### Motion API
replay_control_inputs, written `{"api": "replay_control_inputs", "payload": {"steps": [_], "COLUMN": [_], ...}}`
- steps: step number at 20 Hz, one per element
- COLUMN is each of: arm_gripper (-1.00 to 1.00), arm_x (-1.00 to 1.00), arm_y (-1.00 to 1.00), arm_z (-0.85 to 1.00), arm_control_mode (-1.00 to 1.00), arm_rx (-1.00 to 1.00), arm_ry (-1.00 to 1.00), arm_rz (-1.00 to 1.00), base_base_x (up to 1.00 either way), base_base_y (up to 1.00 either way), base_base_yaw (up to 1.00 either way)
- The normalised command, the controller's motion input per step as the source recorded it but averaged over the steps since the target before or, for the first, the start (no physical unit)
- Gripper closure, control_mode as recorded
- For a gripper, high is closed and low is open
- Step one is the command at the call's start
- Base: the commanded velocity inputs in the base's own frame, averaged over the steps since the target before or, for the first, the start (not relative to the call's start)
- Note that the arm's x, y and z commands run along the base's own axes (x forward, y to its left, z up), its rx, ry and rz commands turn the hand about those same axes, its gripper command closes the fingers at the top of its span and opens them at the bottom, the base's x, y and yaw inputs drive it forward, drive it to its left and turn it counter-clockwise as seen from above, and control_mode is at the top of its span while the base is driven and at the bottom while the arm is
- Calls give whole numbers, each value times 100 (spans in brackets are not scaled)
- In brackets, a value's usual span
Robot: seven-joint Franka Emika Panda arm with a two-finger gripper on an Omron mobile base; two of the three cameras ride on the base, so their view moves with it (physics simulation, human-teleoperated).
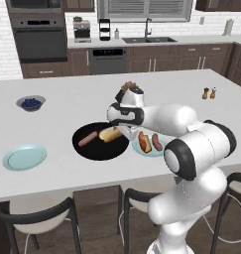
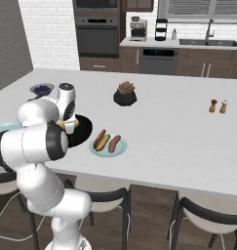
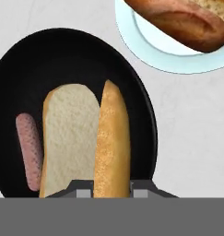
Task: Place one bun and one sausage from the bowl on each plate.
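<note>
My tool (image 3: 112, 190) is clamped on the near end of the bun (image 3: 111, 143); its long axis runs away from me, over the bowl (image 3: 21, 73), and the bare plate (image 1: 25, 157) lies far left on the worktop (image 1: 67, 94).

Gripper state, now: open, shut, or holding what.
Gripper: shut on the golden split bun, one end between the dark fingertips, over the wide black bowl.
</note>
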Motion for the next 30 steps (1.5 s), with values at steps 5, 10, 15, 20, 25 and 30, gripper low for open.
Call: {"api": "replay_control_inputs", "payload": {"steps": [5, 10, 15, 20, 25, 30], "arm_gripper": [100, 100, 100, 100, 100, 100], "arm_x": [-38, -46, -52, -46, -56, -19], "arm_y": [-16, -53, -80, -64, -43, -25], "arm_z": [57, 40, 51, 29, 2, 0], "arm_control_mode": [-100, -100, -100, -100, -100, -100], "arm_rx": [-1, -7, -3, 0, 0, 0], "arm_ry": [0, 0, 1, 1, 0, -1], "arm_rz": [-32, -25, -15, -3, -3, -2], "base_base_x": [0, 0, 0, 0, 0, 0], "base_base_y": [0, 0, 0, 0, 0, 0], "base_base_yaw": [0, 0, 0, 0, 0, 0]}}
